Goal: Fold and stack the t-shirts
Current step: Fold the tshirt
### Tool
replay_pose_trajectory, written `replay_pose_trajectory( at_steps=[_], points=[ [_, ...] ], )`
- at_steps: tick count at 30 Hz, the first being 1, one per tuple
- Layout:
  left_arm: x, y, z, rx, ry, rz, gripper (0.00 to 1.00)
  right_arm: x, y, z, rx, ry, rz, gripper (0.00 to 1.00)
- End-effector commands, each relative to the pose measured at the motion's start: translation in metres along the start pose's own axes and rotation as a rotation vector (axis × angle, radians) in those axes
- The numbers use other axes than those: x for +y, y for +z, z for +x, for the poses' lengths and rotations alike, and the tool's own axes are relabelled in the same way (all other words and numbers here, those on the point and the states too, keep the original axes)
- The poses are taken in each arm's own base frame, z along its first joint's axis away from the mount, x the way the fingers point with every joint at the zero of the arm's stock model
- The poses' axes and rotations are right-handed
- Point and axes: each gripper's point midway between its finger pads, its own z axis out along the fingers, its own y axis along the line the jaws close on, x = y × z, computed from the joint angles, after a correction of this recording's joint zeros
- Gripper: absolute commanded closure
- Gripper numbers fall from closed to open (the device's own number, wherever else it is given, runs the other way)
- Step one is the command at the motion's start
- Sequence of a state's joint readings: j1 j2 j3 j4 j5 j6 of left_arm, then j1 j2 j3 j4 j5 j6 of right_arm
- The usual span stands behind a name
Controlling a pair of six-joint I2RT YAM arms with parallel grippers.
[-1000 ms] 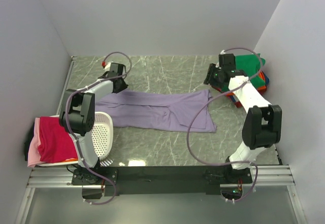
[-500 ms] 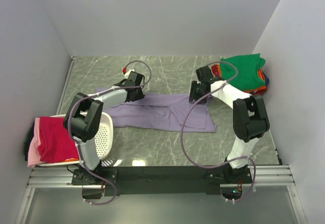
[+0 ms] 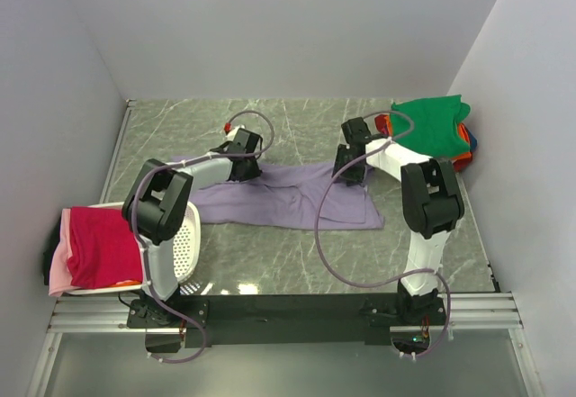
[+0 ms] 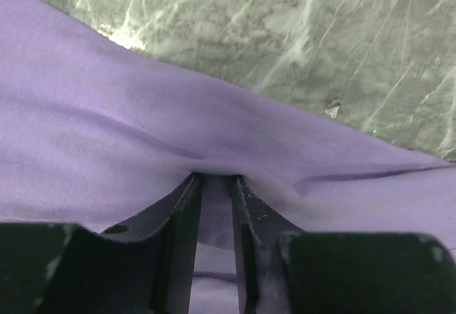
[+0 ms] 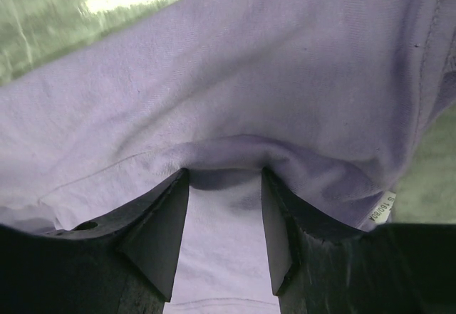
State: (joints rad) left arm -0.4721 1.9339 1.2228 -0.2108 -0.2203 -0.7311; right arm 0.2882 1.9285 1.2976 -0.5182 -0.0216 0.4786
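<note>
Nearest, over on the left: got a white basket (image 3: 184,230) parked by the left arm's base. Magenta-red shirt (image 3: 90,246) draped over its outer side, with a pink shirt (image 3: 56,275) peeking out underneath.

Further in, middle of the grey marble worktop (image 3: 297,127): lavender shirt (image 3: 288,201) laid out long, left to right, mostly flat but rumpled through the centre. Both arms bent inward and down on its far edge, well apart from each other.

Left pincer (image 4: 214,179) part open on that far edge, toward the left end. A small gap between the fingers, with purple cloth lying under it and puckering into a small fold right at the tips.

Right pincer (image 5: 222,175) toward the right end, pressed into the same shirt but looking released. Fingers clearly spread, with a ridge of cloth humped up across the gap at the tips. Small white label (image 5: 385,207) poking out at the shirt's edge just beside it.

Farthest back, right corner: green shirt (image 3: 432,122) lying on top of a pile. Slivers of orange and blue at the pile's right side, too small to make out more.
</note>
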Motion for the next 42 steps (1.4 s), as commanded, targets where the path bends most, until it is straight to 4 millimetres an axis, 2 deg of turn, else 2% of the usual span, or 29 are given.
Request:
replay_pose_trajectory(
  at_steps=[1, 3, 5, 8, 11, 15, 19, 25, 27, 29, 32, 33, 35, 36, 38, 39, 41, 42],
  points=[
    [-0.013, 0.006, 0.002, 0.023, -0.024, 0.034, 0.70, 0.005, 0.014, -0.013, -0.015, 0.011, 0.007, 0.48],
    [-0.015, 0.008, 0.002, 0.026, -0.026, 0.033, 0.70, 0.013, 0.015, -0.020, -0.012, 0.008, -0.012, 0.48],
    [-0.017, 0.011, 0.001, 0.029, -0.029, 0.031, 0.70, 0.014, 0.022, -0.021, -0.001, 0.007, -0.011, 0.48],
    [-0.019, 0.013, -0.004, 0.025, -0.033, 0.024, 0.70, 0.014, 0.027, -0.034, -0.004, 0.012, -0.016, 0.48],
    [-0.019, 0.018, -0.006, 0.027, -0.037, 0.004, 0.70, 0.008, 0.031, -0.053, -0.009, 0.034, -0.020, 0.48],
    [-0.022, 0.020, -0.013, 0.013, -0.045, -0.011, 0.70, 0.012, 0.032, -0.079, -0.011, 0.071, -0.106, 0.48],
    [-0.034, 0.017, -0.024, -0.006, -0.065, 0.021, 0.70, 0.008, 0.032, -0.106, -0.027, 0.096, -0.124, 0.48],
    [-0.038, 0.013, -0.019, 0.006, -0.079, 0.049, 0.70, 0.001, 0.033, -0.149, -0.064, 0.097, -0.142, 0.48],
    [-0.042, 0.007, -0.015, 0.004, -0.073, 0.066, 0.70, 0.004, 0.022, -0.164, -0.108, 0.069, -0.160, 0.48],
    [-0.052, -0.001, -0.022, -0.025, -0.067, 0.099, 0.70, 0.009, 0.008, -0.177, -0.163, 0.045, -0.187, 0.48],
    [-0.068, -0.017, -0.033, -0.060, -0.058, 0.139, 0.70, 0.025, -0.031, -0.193, -0.260, -0.002, -0.272, 0.48],
    [-0.074, -0.022, -0.036, -0.071, -0.054, 0.153, 0.70, 0.030, -0.051, -0.190, -0.288, -0.015, -0.300, 0.48],
    [-0.079, -0.034, -0.046, -0.099, -0.058, 0.171, 0.70, 0.034, -0.072, -0.193, -0.343, -0.024, -0.326, 0.48],
    [-0.079, -0.038, -0.047, -0.104, -0.059, 0.169, 0.70, 0.034, -0.087, -0.182, -0.353, -0.029, -0.334, 0.48],
    [-0.075, -0.045, -0.053, -0.132, -0.063, 0.157, 0.70, 0.037, -0.098, -0.169, -0.360, -0.035, -0.338, 0.49],
    [-0.072, -0.052, -0.056, -0.144, -0.064, 0.154, 0.70, 0.036, -0.102, -0.151, -0.341, -0.041, -0.332, 0.48],
    [-0.063, -0.058, -0.059, -0.170, -0.061, 0.125, 0.69, 0.038, -0.101, -0.128, -0.316, -0.061, -0.305, 0.48],
    [-0.057, -0.057, -0.057, -0.168, -0.056, 0.109, 0.69, 0.034, -0.099, -0.109, -0.291, -0.065, -0.285, 0.48]
  ],
)
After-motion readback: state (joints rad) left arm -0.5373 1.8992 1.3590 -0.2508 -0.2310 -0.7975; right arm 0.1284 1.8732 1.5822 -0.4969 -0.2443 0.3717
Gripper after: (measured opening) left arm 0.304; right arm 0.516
